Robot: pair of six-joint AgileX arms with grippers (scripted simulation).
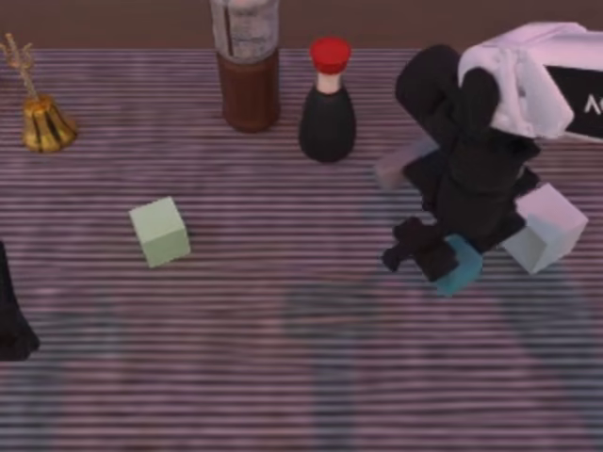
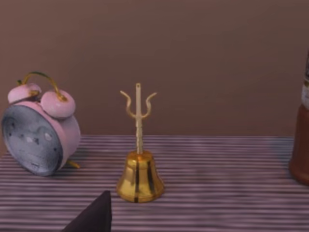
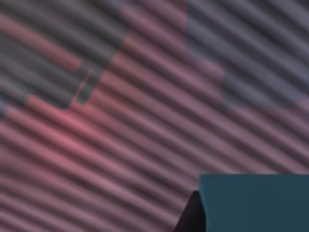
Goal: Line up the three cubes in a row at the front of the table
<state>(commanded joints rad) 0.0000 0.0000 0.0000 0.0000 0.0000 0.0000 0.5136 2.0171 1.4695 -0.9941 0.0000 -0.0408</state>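
The small teal-blue cube (image 1: pixel 464 270) is at the right of the table (image 1: pixel 283 377), and my right gripper (image 1: pixel 441 260) is shut on it from above. In the right wrist view the teal cube (image 3: pixel 256 203) fills a corner, with one dark fingertip (image 3: pixel 193 216) pressed against its side. The larger lilac-white cube (image 1: pixel 548 226) stands just right of that gripper, partly behind the arm. The mint-green cube (image 1: pixel 160 232) sits alone at centre left. My left gripper (image 1: pixel 11 330) is parked, open, at the left edge; one finger (image 2: pixel 94 217) shows in its wrist view.
Along the back edge stand a gold bell (image 1: pixel 40 118), a tall brown sauce bottle (image 1: pixel 247 71) and a black bottle with a red cap (image 1: pixel 328 108). The left wrist view also shows a pink alarm clock (image 2: pixel 38 137) beside the bell (image 2: pixel 140 181).
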